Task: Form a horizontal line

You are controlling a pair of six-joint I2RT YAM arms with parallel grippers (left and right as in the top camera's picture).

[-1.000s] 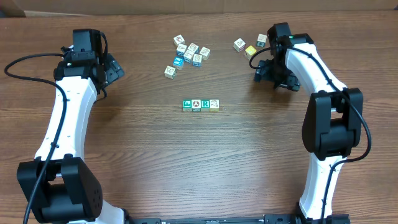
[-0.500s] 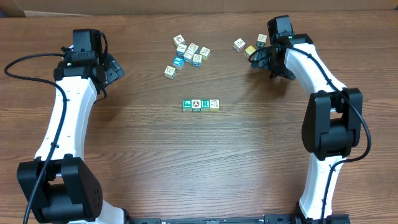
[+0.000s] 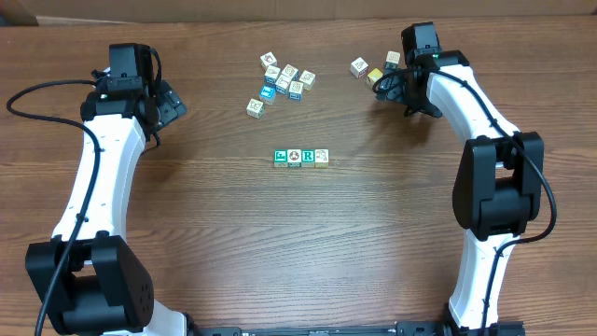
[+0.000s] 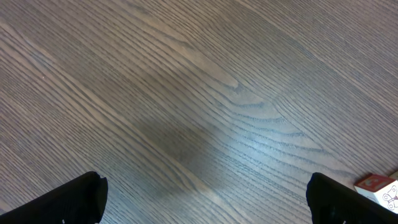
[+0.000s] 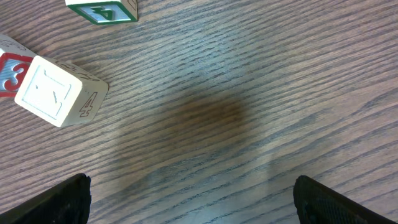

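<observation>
Four touching cubes make the horizontal line at mid-desk, long axis left-right, lying nearward and leftward of the right claw, jaws apart beside loose cubes; left claw, also apart, farther off.

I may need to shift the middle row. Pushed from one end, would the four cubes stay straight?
Probably not for long: the row is four separate small cubes merely touching, so an off-centre push would likely buckle it. Flat faces should slide, not roll, on the wooden table. They look light.
</observation>
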